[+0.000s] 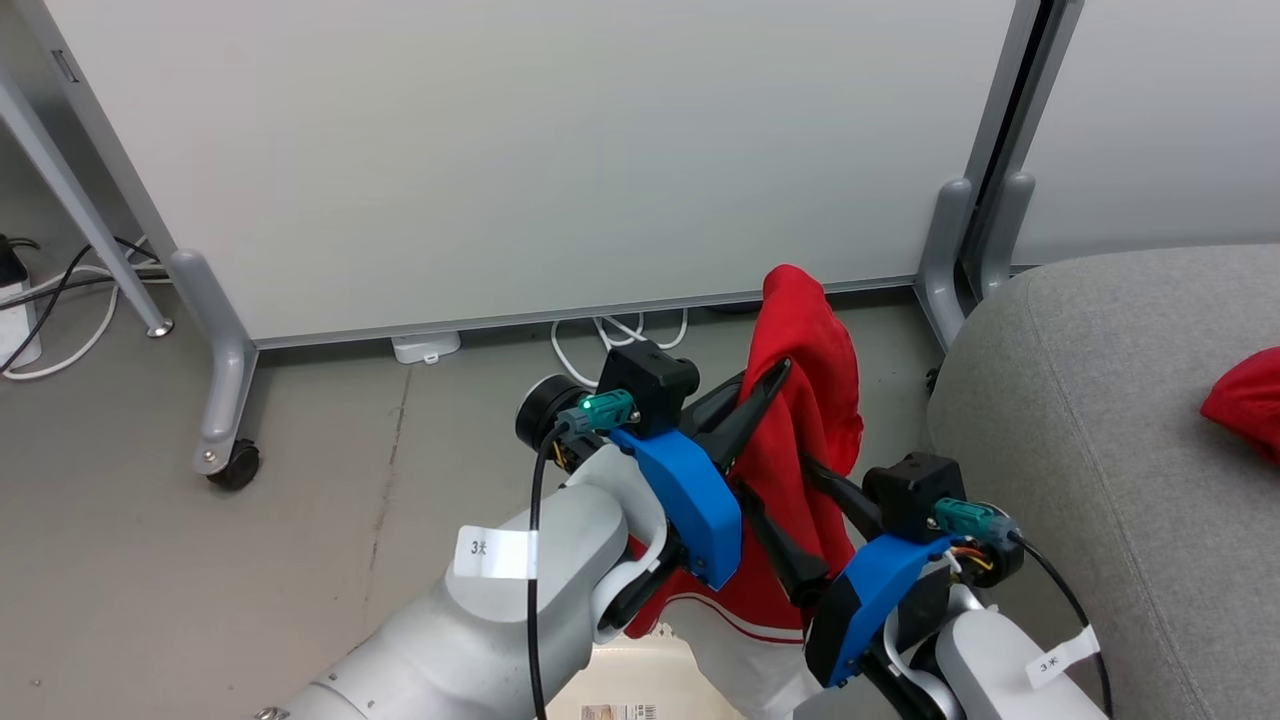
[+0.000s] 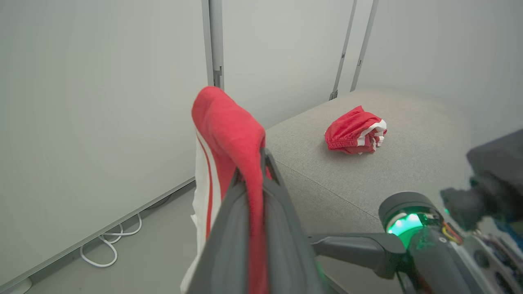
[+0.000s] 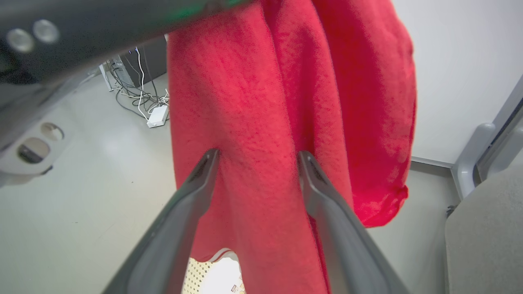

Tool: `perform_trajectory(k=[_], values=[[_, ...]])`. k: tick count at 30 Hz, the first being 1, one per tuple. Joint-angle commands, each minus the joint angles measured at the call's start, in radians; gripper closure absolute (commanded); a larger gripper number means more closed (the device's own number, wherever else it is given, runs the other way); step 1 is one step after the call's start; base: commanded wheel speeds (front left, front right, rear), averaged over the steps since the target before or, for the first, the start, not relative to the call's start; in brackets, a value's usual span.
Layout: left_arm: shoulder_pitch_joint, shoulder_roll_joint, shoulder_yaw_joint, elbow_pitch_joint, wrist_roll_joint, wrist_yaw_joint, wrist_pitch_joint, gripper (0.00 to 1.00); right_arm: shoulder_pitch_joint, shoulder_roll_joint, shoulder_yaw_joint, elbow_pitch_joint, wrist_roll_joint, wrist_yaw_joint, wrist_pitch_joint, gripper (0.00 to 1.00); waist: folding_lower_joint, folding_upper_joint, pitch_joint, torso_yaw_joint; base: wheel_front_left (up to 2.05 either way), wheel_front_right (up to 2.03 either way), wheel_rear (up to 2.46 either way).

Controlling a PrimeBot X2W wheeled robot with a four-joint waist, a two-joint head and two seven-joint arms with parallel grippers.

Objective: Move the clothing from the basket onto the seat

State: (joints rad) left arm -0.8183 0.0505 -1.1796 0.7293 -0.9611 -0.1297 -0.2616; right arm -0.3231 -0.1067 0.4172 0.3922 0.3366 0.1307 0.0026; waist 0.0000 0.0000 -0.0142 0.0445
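My left gripper [image 1: 778,372] is shut on a red garment [image 1: 810,400] with white panels, holding it up so it drapes over the fingertips [image 2: 267,163] and hangs toward the floor. My right gripper [image 1: 775,480] is open just right of it, its two fingers [image 3: 208,163] straddling the hanging red cloth [image 3: 253,122]. Below the cloth is a bit of the cream perforated basket [image 3: 210,275]. The grey seat [image 1: 1100,420] lies to the right, with a second red garment [image 2: 355,130] bunched on top of it; that garment [image 1: 1245,400] is at the right edge of the head view.
White partition panels [image 1: 500,150] on grey feet with a caster [image 1: 235,465] stand close behind. White cables [image 1: 620,335] and a power strip lie on the grey floor along the panel's foot. Bare floor spreads to the left.
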Motion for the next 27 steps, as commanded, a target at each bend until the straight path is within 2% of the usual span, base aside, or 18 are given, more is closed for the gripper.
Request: perform_trajectory(k=[1,14,22,23,24,25,27], values=[[-0.013,0.000,-0.003,-0.004,-0.005,-0.002,-0.005,1.00,-0.016,-0.007,0.007,0.010,0.005,0.000,-0.006,0.00,0.0000,0.0000,0.000,0.001,0.00,0.00,0.00],[-0.013,0.000,-0.022,-0.020,-0.015,-0.002,-0.005,1.00,-0.158,0.018,0.113,0.236,0.081,0.000,-0.060,0.00,0.0000,0.0000,-0.003,0.003,0.00,0.00,0.00],[-0.010,0.000,-0.041,-0.036,-0.025,-0.002,-0.005,1.00,-0.224,0.028,0.193,0.331,0.136,0.000,-0.104,0.00,0.0000,0.0000,-0.007,0.010,0.00,0.00,0.00],[-0.009,0.000,-0.043,-0.036,-0.026,-0.002,-0.005,1.00,-0.230,0.028,0.202,0.340,0.143,0.000,-0.109,0.50,0.0000,0.0000,-0.008,0.010,0.00,0.00,0.00],[-0.008,0.000,-0.044,-0.035,-0.027,-0.002,-0.005,1.00,-0.235,0.028,0.208,0.350,0.151,0.000,-0.114,0.67,0.0000,0.0000,-0.009,0.010,0.00,0.00,0.00],[-0.008,0.000,-0.045,-0.034,-0.029,-0.002,-0.005,1.00,-0.239,0.027,0.215,0.358,0.159,0.000,-0.119,0.96,0.0000,0.0000,-0.010,0.010,0.00,0.00,0.00],[-0.007,0.000,-0.046,-0.032,-0.032,-0.002,-0.005,1.00,-0.245,0.023,0.230,0.373,0.173,0.000,-0.129,1.00,0.0000,0.0000,-0.012,0.009,0.00,0.00,0.00]])
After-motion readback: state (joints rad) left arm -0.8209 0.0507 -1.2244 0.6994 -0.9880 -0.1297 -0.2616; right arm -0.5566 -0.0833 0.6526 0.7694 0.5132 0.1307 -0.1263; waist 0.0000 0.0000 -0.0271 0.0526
